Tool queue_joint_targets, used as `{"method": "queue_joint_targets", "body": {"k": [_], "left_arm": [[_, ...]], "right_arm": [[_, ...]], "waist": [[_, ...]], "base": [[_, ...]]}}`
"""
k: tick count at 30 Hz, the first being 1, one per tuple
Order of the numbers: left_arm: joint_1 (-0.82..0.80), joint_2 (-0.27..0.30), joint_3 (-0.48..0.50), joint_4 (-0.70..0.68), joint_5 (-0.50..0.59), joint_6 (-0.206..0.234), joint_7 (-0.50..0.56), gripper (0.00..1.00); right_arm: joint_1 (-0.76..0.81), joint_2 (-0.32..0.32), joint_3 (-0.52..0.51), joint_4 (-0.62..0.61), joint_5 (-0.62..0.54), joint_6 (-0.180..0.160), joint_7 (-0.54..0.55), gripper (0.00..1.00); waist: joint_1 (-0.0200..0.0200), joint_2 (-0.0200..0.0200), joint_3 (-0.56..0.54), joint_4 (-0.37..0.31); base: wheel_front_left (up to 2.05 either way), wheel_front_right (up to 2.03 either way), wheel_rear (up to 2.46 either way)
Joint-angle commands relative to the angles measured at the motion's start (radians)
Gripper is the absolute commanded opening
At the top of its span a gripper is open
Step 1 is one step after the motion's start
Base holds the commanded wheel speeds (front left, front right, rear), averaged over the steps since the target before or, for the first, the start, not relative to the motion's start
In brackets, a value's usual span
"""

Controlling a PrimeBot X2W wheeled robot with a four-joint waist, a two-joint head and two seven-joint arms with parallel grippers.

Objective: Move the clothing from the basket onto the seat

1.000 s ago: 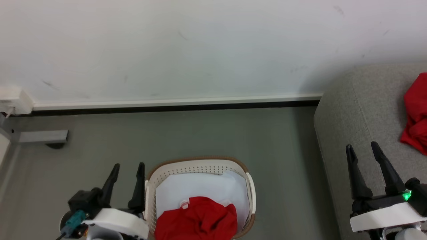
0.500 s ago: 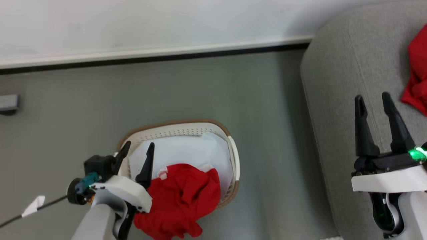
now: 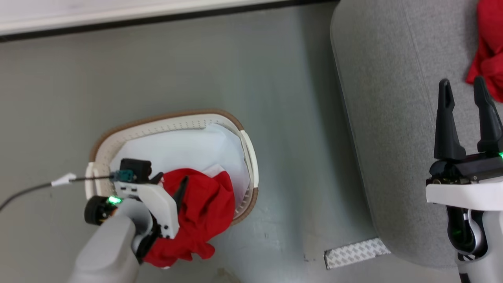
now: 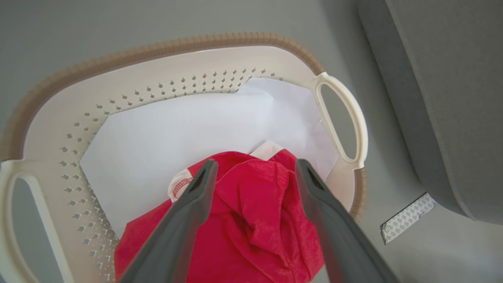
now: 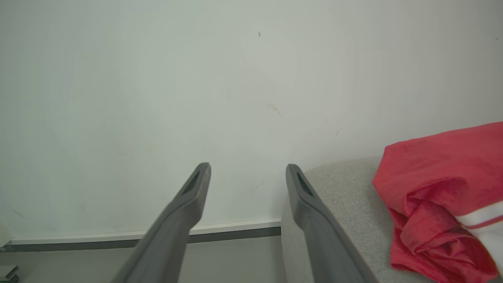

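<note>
Two pieces of clothing show: one red garment point(image 3: 204, 208) heaped in the basket point(image 3: 173, 120) on a white sheet point(image 3: 184, 149) (spilling over the near rim), a second red garment point(image 3: 485, 51) lying on the seat point(image 3: 385, 118). Left claw point(image 4: 255, 165) hangs spread above the heaped one, pinching nothing; right claw point(image 3: 462, 82), spread and empty, hovers over the seat.

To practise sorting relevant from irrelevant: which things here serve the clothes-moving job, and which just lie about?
Job: basket, red garment inside it, sofa, red garment lying on it.
Lying about: white sheet, patterned strip on the floor.
</note>
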Motion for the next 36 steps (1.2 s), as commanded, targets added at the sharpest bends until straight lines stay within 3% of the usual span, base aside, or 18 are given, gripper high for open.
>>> {"method": "queue_joint_targets", "body": {"k": [1, 14, 31, 32, 34, 36], "left_arm": [[-0.023, 0.018, -0.013, 0.015, -0.009, 0.002, 0.014, 1.0], [-0.159, 0.078, -0.121, 0.179, -0.105, 0.002, 0.221, 1.0], [-0.233, 0.13, -0.226, 0.225, -0.244, 0.002, 0.456, 1.0], [-0.235, 0.133, -0.23, 0.225, -0.251, 0.002, 0.46, 0.9], [-0.241, 0.137, -0.241, 0.221, -0.261, 0.002, 0.462, 0.01], [-0.243, 0.139, -0.251, 0.218, -0.268, 0.002, 0.459, 0.0]], "right_arm": [[-0.019, 0.008, -0.006, -0.006, -0.003, -0.002, -0.003, 1.0], [-0.066, 0.046, -0.005, -0.036, 0.004, -0.002, -0.003, 1.0], [-0.086, 0.089, -0.008, -0.053, 0.003, -0.002, -0.003, 1.0], [-0.087, 0.089, -0.009, -0.052, 0.002, -0.002, -0.003, 1.0], [-0.09, 0.091, -0.011, -0.05, -0.001, -0.002, -0.003, 1.0], [-0.09, 0.092, -0.016, -0.045, -0.005, -0.002, -0.003, 1.0]], "waist": [[-0.0002, 0.0, 0.044, -0.024], [-0.0002, 0.0, 0.194, -0.111], [-0.0002, 0.0, 0.302, -0.188], [-0.0002, 0.0, 0.304, -0.19], [-0.0002, 0.0, 0.306, -0.19], [-0.0002, 0.0, 0.302, -0.188]], "base": [[0.0, 0.0, 0.0], [0.0, 0.0, 0.0], [0.0, 0.0, 0.0], [0.0, 0.0, 0.0], [0.0, 0.0, 0.0], [0.0, 0.0, 0.0]]}}
